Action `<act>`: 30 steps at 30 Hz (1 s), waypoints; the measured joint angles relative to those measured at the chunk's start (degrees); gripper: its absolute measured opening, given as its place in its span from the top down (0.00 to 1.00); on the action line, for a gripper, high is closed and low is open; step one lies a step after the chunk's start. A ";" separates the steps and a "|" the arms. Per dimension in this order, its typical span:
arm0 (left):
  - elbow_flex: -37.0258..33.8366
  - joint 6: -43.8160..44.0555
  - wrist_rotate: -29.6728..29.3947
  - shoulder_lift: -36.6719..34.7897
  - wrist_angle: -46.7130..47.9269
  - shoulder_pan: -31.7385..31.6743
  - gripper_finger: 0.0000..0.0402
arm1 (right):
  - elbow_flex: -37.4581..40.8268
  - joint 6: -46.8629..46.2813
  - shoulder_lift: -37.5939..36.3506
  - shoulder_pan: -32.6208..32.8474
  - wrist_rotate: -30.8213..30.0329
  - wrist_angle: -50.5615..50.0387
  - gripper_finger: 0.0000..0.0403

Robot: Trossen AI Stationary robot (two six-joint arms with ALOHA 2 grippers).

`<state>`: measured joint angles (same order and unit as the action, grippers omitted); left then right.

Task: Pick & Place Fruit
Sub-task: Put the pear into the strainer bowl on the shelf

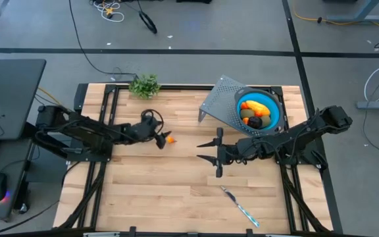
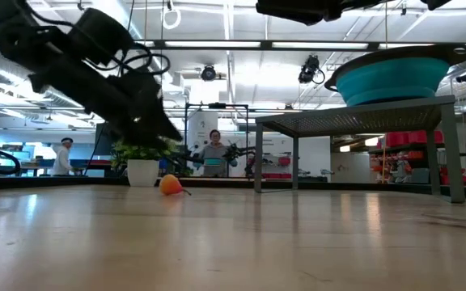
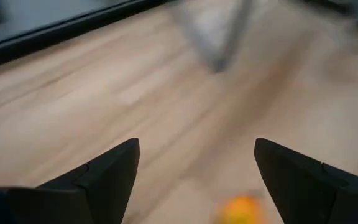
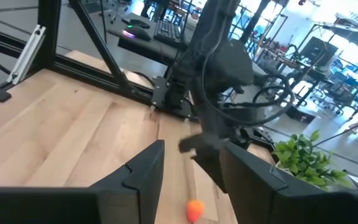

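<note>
Wooden tabletop (image 1: 176, 178) carries one small orange fruit (image 1: 170, 139) near its middle, just beside the left gripper (image 1: 162, 139) with jaws spread, while the right gripper (image 1: 206, 152), jaws also spread, hovers near one blue bowl (image 1: 276, 112) of fruit at the far right corner.

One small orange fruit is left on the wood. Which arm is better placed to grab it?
Left. The left gripper is open right at the orange fruit, which shows between its fingers in its wrist view. The right gripper is open mid-table, farther away.

Robotics lab: workbenches, cables, monitors
</note>
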<state>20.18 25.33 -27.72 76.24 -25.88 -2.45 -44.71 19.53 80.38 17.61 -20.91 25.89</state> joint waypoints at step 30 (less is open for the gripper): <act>12.38 -2.07 8.19 27.37 -5.28 -2.12 0.29 | 0.00 0.42 0.04 -0.29 0.02 0.02 0.58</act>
<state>32.56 23.27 -19.53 103.61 -31.16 -4.57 -44.71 19.94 80.42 17.32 -20.88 25.91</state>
